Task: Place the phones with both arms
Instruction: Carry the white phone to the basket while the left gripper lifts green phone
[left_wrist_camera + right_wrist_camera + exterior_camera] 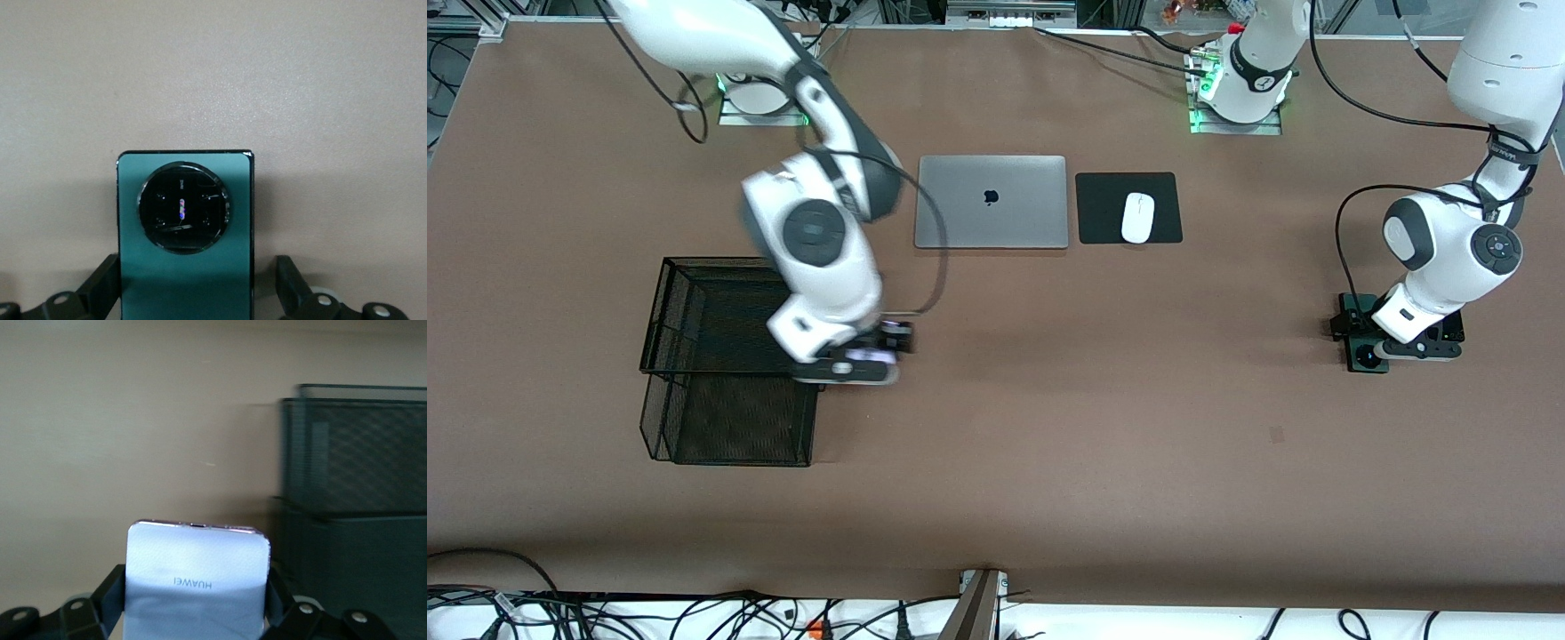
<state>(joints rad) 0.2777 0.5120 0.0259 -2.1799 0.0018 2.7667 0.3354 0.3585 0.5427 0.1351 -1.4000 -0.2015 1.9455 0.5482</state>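
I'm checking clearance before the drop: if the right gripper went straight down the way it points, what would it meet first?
Probably the tabletop right beside the black mesh basket, or the basket's edge. The right gripper, shut on the lilac-white phone, hangs at its corner; depth is unclear.

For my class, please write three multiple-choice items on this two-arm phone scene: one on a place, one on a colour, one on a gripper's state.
1. Where is the white mouse?
A. on the black mouse pad
B. on the silver laptop
C. in the mesh tray

2. What colour is the phone at the left gripper?
A. red
B. green
C. yellow

3. What is the right gripper doing?
A. gripping nothing
B. holding the mouse
C. holding a pale lilac-white phone

Answers:
1 A, it lies on the pad beside the laptop.
2 B, its back is green with a round camera ring.
3 C, its fingers clamp the phone's sides.
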